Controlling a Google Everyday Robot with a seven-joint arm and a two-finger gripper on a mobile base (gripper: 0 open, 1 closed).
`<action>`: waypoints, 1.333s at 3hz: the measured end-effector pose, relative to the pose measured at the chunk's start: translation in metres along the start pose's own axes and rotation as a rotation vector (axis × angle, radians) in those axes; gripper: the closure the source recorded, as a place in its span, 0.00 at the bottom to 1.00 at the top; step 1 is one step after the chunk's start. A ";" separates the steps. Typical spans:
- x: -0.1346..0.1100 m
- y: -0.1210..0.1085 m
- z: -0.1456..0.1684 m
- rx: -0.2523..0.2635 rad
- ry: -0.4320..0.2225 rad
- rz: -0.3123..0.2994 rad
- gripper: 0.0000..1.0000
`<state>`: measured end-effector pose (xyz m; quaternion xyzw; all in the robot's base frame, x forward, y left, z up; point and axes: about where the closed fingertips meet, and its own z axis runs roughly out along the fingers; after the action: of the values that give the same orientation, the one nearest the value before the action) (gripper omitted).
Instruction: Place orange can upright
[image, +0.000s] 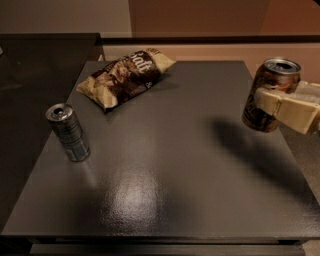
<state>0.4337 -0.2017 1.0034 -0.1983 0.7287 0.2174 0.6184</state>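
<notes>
The orange can (268, 87) is copper-brown with a silver top rim. It stands upright in the air at the right edge of the dark table (165, 190), held above the surface. My gripper (272, 102) comes in from the right and is shut on the can's middle, its pale fingers (290, 111) wrapped around the body. The can's shadow falls on the table to its left and below it.
A slim silver-blue can (68, 132) stands upright near the table's left edge. A brown and cream snack bag (125, 76) lies at the back left. A darker counter (30, 70) adjoins the table on the left.
</notes>
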 end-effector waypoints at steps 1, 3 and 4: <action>-0.014 0.004 0.004 -0.118 -0.094 -0.183 1.00; -0.015 0.055 0.081 -0.418 -0.120 -0.451 1.00; -0.008 0.065 0.100 -0.482 -0.094 -0.473 1.00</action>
<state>0.4803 -0.0917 1.0022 -0.4919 0.5608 0.2428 0.6202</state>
